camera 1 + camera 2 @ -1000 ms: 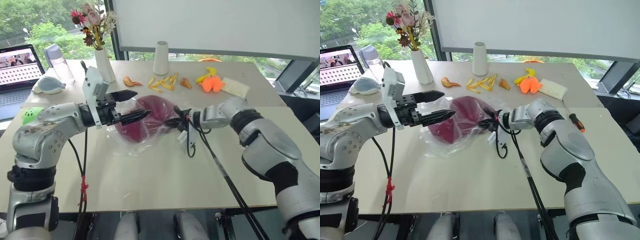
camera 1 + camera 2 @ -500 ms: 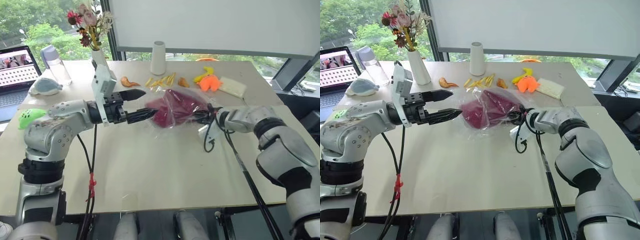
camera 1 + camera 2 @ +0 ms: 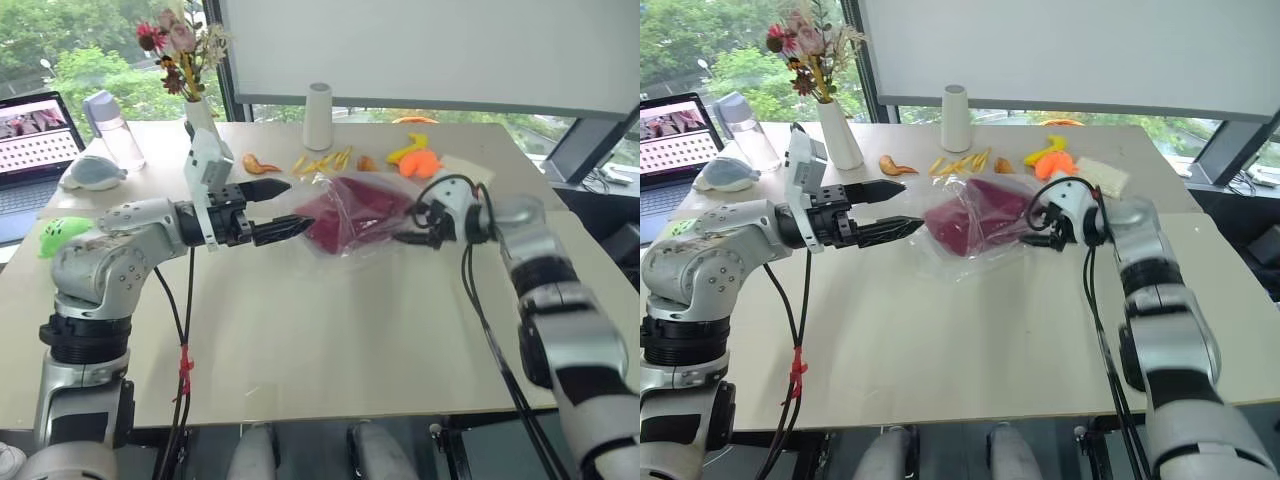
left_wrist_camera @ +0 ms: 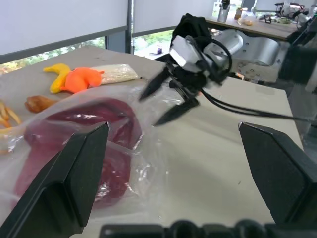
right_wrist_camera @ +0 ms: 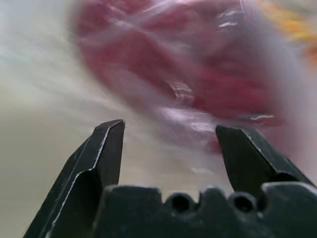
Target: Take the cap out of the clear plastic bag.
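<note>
Two grippers: both face the bag from opposite sides, above the table (image 3: pixel 300 340).
Cap (image 3: pixel 970 218): maroon, inside the bag, lying toward the far half of the table, roughly midway between its side edges.
Bag (image 3: pixel 985 250): clear, crinkled, wrapped all round the cap; it rests on the table, its loose film spreading toward the near edge.
Left gripper (image 3: pixel 282 208): held level, fingers spread wide apart, empty; its tips sit just beside the bag's left side, and contact cannot be told.
Right gripper (image 3: pixel 1032 226): fingers parted, nothing between them; it is just beside the bag's right side, pointing at it. In the right wrist view the fingers (image 5: pixel 104 148) frame the bagged cap without closing on it.
Far edge: a white vase (image 3: pixel 839 135) of flowers, a white cup (image 3: pixel 956 118), yellow strips (image 3: pixel 962 162) and an orange toy (image 3: pixel 1052 162) stand or lie behind the bag.
Left corner: a laptop (image 3: pixel 35 135), a bottle (image 3: pixel 112 128) and a green toy (image 3: pixel 60 234) lie well apart from the bag.
</note>
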